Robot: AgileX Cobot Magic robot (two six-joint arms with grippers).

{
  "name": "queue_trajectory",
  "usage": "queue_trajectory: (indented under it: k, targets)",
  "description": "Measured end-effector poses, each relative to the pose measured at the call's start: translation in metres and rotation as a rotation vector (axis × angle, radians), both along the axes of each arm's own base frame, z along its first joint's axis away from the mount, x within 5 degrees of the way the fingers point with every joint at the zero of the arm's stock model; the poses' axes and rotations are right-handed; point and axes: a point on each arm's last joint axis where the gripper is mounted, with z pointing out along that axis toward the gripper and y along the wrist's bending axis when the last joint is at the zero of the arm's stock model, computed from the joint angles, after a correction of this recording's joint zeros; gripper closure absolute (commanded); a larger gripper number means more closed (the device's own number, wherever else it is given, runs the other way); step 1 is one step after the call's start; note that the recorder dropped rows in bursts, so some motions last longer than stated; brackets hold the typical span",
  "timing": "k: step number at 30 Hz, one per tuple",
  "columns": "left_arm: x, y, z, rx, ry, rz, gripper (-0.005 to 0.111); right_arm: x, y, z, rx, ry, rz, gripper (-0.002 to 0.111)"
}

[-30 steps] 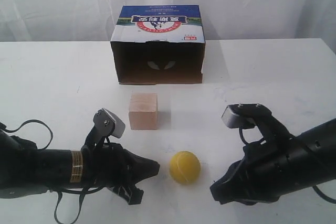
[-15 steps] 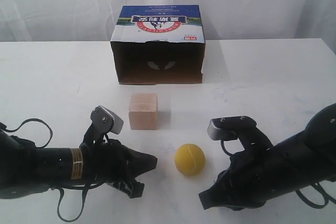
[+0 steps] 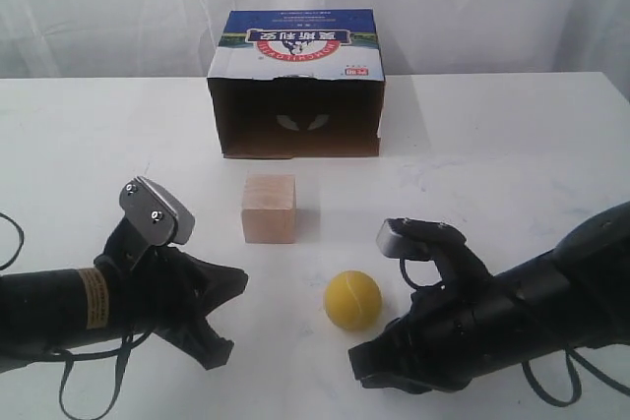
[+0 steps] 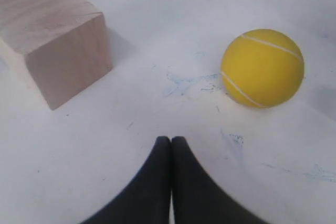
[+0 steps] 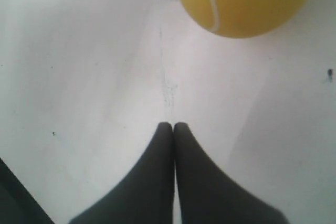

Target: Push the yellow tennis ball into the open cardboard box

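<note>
Nearest, the right gripper (image 5: 174, 126), fingers pressed together on nothing, is at the ball's 5 o'clock, closer than half a second ago. The left gripper (image 4: 171, 141), likewise clenched empty, has drawn back toward 9 o'clock. The ball (image 3: 352, 300), fuzzy yellow with a pale curved seam, rests on the white table (image 3: 512, 145), hardly shifted and touching neither; a wooden cube (image 3: 269, 209) stands at its 11 o'clock, and the cardboard box (image 3: 295, 86) beyond at 12 turns its dark open side toward it.

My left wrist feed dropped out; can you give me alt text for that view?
The left gripper, black and shut, points at the white table between a fuzzy yellow tennis ball and a pale wooden cube, touching neither. Ball and cube sit apart.
</note>
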Motion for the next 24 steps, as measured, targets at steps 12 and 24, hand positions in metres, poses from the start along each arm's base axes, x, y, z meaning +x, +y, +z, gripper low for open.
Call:
queue_trajectory:
  k: [12, 24]
  targets:
    - [0.002, 0.005, 0.001, 0.019, -0.01, 0.061, 0.107, 0.001, 0.015, -0.002, -0.006, -0.104, -0.028, 0.108]
    - [0.002, 0.005, 0.001, 0.023, -0.01, 0.061, 0.107, 0.024, 0.024, 0.003, -0.023, -0.179, -0.064, 0.108]
